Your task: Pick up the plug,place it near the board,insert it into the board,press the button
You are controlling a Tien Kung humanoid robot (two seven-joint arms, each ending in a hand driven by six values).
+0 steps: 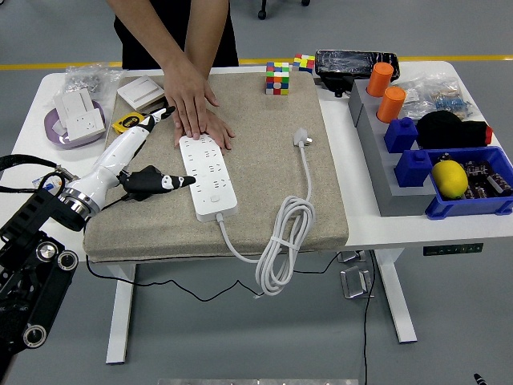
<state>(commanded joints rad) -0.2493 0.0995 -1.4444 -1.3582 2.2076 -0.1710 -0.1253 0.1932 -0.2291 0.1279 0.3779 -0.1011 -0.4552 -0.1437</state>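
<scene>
The plug (300, 138) lies flat on the beige mat (264, 200), well to the right of my left hand (152, 164) and on the far side of the board (208, 176) from it. I judge it light and rigid: a small white moulded body with prongs, hard and fairly smooth, so liable to slip in a loose pinch. The proper hold is across the two broad sides of the body, fingers clear of the prongs, so that the prong face stays free for insertion.

The cable (287, 233) runs from the plug toward the near edge of the mat and hangs over it in a coiled bundle. I expect that bundle to add drag and some springy resistance when the plug is lifted; the cable must not be used as the grip point.

The board, a white power strip, lies just right of my left hand. A person's hands (195, 100) press down on its far end, one over the other, holding it steady.

My left hand is spread and holds nothing; the dark fingertips (178, 181) point at the board's left edge, very near or touching it, which I cannot tell. The right hand is not visible.

The worktop (361, 220) carries bins and toys further right, away from the work.
</scene>
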